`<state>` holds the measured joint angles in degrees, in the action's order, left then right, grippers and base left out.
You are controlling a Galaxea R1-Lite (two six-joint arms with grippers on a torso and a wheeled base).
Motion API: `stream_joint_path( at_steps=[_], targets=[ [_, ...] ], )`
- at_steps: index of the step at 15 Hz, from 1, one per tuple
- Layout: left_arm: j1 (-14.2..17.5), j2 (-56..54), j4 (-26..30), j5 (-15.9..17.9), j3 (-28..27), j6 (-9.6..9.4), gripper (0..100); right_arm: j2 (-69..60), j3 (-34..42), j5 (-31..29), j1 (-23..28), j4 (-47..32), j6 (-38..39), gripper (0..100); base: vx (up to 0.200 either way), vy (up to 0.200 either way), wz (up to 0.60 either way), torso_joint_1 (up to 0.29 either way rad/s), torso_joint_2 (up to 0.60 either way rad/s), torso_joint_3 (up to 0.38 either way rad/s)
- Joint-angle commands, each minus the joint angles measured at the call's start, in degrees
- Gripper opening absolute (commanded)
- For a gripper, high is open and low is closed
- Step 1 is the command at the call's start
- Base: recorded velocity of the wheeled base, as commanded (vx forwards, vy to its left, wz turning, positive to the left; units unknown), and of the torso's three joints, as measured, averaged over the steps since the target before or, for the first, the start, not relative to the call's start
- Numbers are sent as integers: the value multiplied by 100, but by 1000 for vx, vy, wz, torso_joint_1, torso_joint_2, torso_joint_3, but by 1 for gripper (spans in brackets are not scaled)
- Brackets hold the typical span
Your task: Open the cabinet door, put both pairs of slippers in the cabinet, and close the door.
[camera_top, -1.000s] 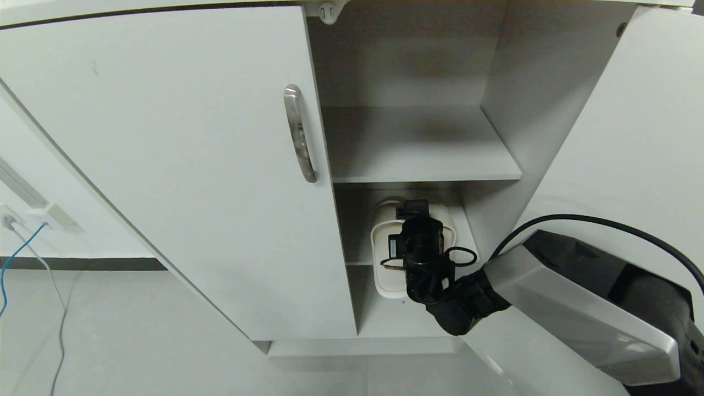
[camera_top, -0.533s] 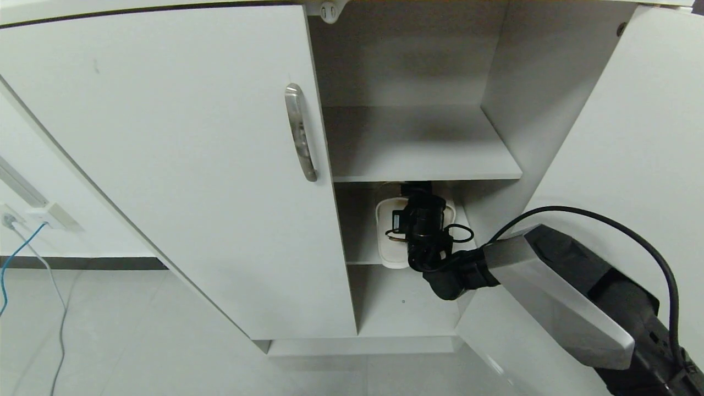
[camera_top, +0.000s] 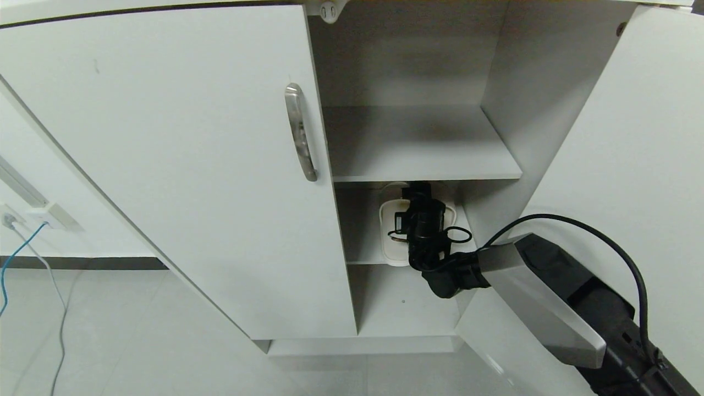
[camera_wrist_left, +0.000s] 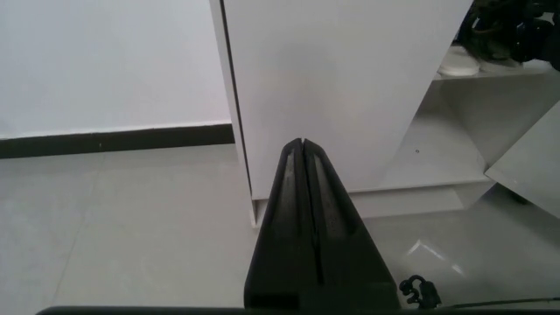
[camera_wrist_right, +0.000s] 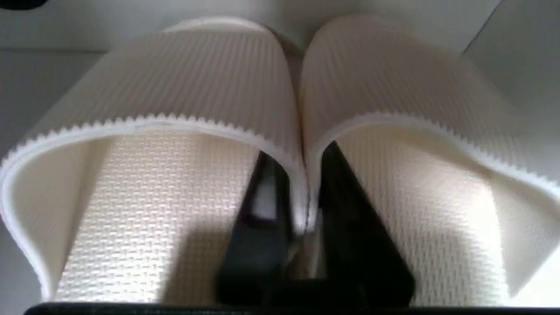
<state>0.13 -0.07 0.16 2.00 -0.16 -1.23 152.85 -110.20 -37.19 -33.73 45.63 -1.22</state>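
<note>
Reaching deeper than before, the right tool (camera_wrist_right: pixel 302 188) pinches the cream ribbed foam slippers (camera_top: pixel 389 242) by their inner walls, heels at the front edge of the white cabinet shelf (camera_top: pixel 360 242). Placing seems underway; next, spread and withdraw.

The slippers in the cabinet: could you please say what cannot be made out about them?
Head view: the right gripper and the shelf above hide most of the slippers.
Right wrist view: heels cut off by the edge; soles hidden, so resting or not is unclear.
</note>
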Motion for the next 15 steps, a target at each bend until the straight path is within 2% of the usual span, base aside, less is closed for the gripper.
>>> stream_joint_path(
  at_steps=[1,3,8,14,15],
  targets=[
    [4,7,2,2,-2,0,0,-9,25,2,-11,25,-1,100,0,0,0,0,0,0],
    [4,7,2,2,-2,0,0,-159,175,-34,-28,51,8,100,0,0,0,0,0,0],
    [4,7,2,2,-2,0,0,-941,1475,-139,-222,605,8,100,0,0,0,0,0,0],
    [4,7,2,2,-2,0,0,-2347,4218,-368,-828,1598,34,100,0,0,0,0,0,0],
    [4,7,2,2,7,0,0,-2611,4921,-385,-995,1879,43,100,0,0,0,0,0,0]
  ],
)
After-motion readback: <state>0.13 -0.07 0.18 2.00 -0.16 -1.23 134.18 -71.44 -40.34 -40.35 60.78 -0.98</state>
